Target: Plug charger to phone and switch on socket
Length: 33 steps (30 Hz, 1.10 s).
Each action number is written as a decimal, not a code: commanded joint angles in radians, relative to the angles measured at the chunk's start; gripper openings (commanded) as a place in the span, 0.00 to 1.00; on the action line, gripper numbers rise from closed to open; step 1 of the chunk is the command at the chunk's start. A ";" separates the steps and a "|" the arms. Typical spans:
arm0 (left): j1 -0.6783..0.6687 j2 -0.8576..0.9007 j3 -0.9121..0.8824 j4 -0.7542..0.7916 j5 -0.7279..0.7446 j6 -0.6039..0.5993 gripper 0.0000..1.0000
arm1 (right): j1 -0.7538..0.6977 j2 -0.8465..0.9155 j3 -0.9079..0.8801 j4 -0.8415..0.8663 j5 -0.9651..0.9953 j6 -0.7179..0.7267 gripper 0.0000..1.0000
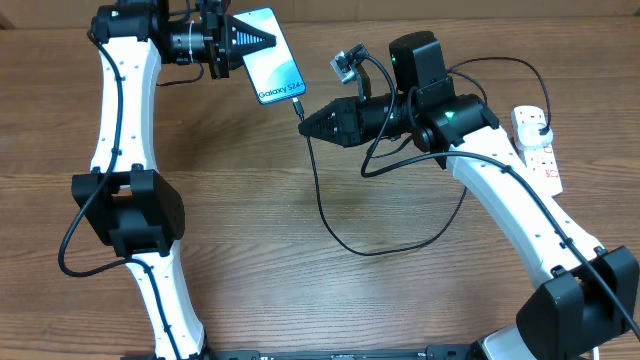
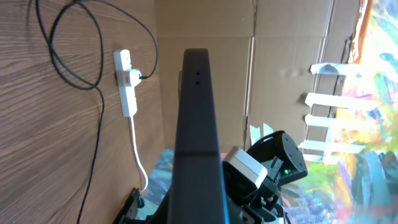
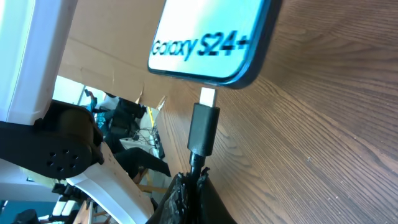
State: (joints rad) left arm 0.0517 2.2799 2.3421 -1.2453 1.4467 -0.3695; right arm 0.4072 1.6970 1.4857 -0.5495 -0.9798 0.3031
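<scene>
Right gripper (image 3: 189, 183), closest to its wrist lens: jaws closed on the charger (image 3: 204, 127), a long thin black cable, pinched just behind its small black connector. The connector's metal tip meets the bottom edge of the phone (image 3: 211, 37), a slim black-edged smartphone with a light-blue screen reading "Galaxy S24+". Cannot tell whether the tip is fully seated.

Left gripper (image 1: 262, 40): jaws closed on the phone's top end. Its wrist view shows the phone edge-on as a dark slab.

Phone position: near the far edge of the brown wooden table (image 1: 250, 200), left of centre, bottom end angled toward the right gripper.

Cable path: from the connector toward the near edge, one wide loop across the table's centre, then up to the socket (image 1: 541, 150), a white elongated power strip with small red markings, at the right edge near the far corner. The charger's white plug sits in the strip's far outlet. A thick white cord (image 2: 138, 155) leaves its near end. Switch position: cannot tell.
</scene>
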 commanded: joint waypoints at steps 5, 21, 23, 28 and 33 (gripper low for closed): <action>-0.007 -0.006 0.020 0.058 -0.034 -0.117 0.04 | -0.002 -0.032 0.006 -0.029 0.006 -0.044 0.04; -0.024 -0.006 0.020 0.094 -0.068 -0.140 0.04 | 0.000 -0.032 0.006 -0.027 0.014 -0.144 0.04; -0.034 -0.006 0.020 0.094 -0.068 -0.140 0.04 | 0.000 -0.032 0.006 -0.027 0.018 -0.144 0.04; -0.048 -0.006 0.020 0.095 -0.068 -0.139 0.04 | 0.000 -0.032 0.006 -0.028 0.022 -0.144 0.04; -0.054 -0.006 0.020 0.094 -0.067 -0.140 0.04 | -0.001 -0.032 0.006 -0.036 0.044 -0.132 0.04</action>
State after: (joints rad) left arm -0.0010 2.2799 2.3421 -1.1542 1.3525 -0.4992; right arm 0.4072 1.6970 1.4857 -0.5873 -0.9581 0.1753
